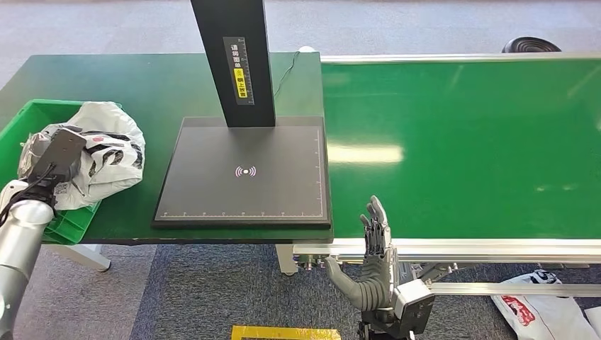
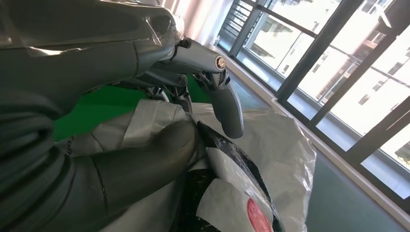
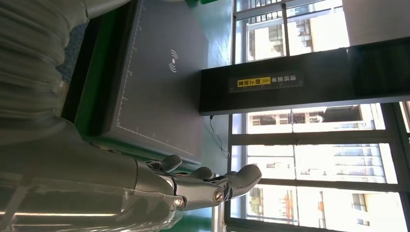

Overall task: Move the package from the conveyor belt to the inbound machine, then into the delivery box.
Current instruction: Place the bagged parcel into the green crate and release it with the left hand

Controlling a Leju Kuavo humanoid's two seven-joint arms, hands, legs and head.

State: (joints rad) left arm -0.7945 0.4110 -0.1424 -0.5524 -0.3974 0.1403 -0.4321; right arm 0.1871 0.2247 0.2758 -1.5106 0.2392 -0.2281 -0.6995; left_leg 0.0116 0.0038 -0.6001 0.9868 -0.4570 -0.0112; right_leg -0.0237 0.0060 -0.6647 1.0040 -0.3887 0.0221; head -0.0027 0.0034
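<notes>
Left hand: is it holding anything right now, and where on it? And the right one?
The left hand grips the white package by its top, thumb pressed into the wrapping, over the green box. The right hand holds nothing, fingers extended.

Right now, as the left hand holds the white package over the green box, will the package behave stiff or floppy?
Probably floppy: the white package is a crumpled plastic bag that bulges around the left hand. Its glossy film looks slippery, so it may slide in the fingers. It should slump, not roll, when it is set down in the green box.
</notes>
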